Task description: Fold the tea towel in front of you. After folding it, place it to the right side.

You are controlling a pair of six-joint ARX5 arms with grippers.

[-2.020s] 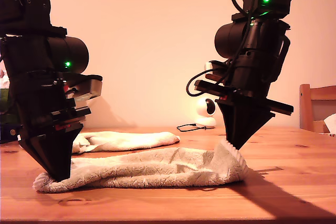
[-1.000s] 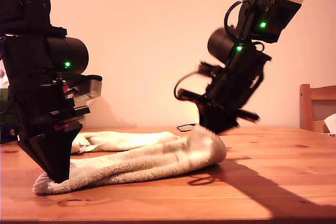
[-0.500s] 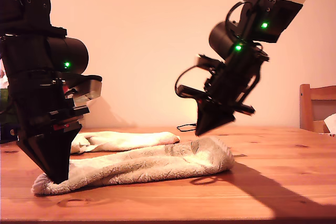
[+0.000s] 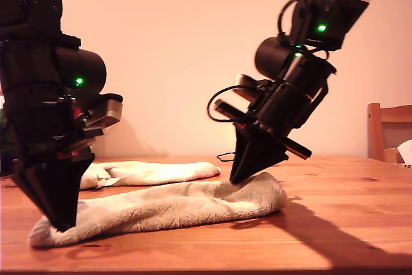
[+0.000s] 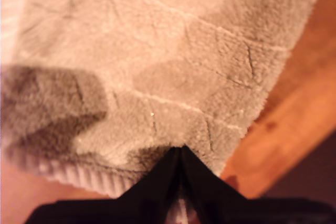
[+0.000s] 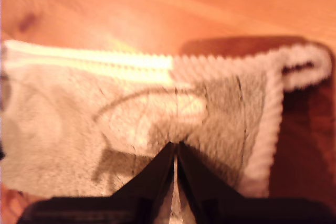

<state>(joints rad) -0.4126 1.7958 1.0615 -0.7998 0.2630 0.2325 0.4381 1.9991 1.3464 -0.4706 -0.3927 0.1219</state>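
Towel [image 4: 161, 207] lies in a long, rumpled roll on the table [image 4: 347, 223], near the edge closest to the exterior camera and running along it. My first gripper [image 5: 177, 153] is clenched on a ribbed hem, with plush pile bunched right up to the closed tips. My second gripper [image 6: 175, 148] is also closed, a pale sliver of cloth caught between the jaws, just in from the corner that carries the hanging loop [image 6: 307, 66]. In the exterior view an arm stands at each end of the roll; the wrist views don't tell me which is which. To do the fold well, I judge both ends should lift together and carry evenly, hems kept matched, with pinches deep enough that the pile doesn't slip. Watch for sag in the middle. Cloth is thick, soft and fleecy, pale grey-beige, quilted with thin diamond stitch lines and edged in ribbed binding; it should drape heavily and hold no crease. Table is warm knotty wood, smooth. A second pale cloth [image 4: 154, 172] lies just behind.
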